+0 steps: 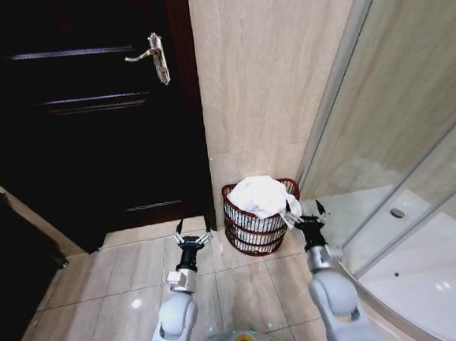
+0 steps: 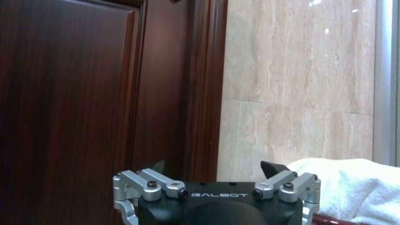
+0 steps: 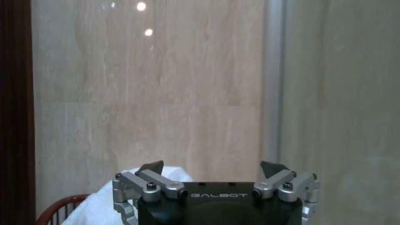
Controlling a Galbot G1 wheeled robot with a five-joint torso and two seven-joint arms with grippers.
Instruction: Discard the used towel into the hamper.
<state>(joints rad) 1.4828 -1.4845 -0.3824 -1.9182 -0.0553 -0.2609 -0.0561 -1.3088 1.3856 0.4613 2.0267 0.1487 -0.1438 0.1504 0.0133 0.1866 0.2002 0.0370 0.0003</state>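
A white towel (image 1: 260, 195) lies heaped in the top of the dark red wire hamper (image 1: 252, 230), which stands on the floor against the tiled wall. Part of it hangs over the hamper's right rim. My left gripper (image 1: 192, 229) hovers open just left of the hamper, nothing between its fingers. My right gripper (image 1: 305, 212) is open at the hamper's right rim, beside the hanging towel edge. In the left wrist view the left gripper (image 2: 214, 165) points at the door frame, with the towel (image 2: 350, 187) at one side. The right wrist view has the right gripper (image 3: 214, 165), the towel (image 3: 103, 204) and the hamper's rim (image 3: 59, 206).
A dark wooden door (image 1: 89, 110) with a metal lever handle (image 1: 153, 58) stands left of the hamper. A curved glass shower enclosure (image 1: 401, 165) with a white tray (image 1: 425, 265) is on the right. Beige floor tiles (image 1: 103, 291) lie in front.
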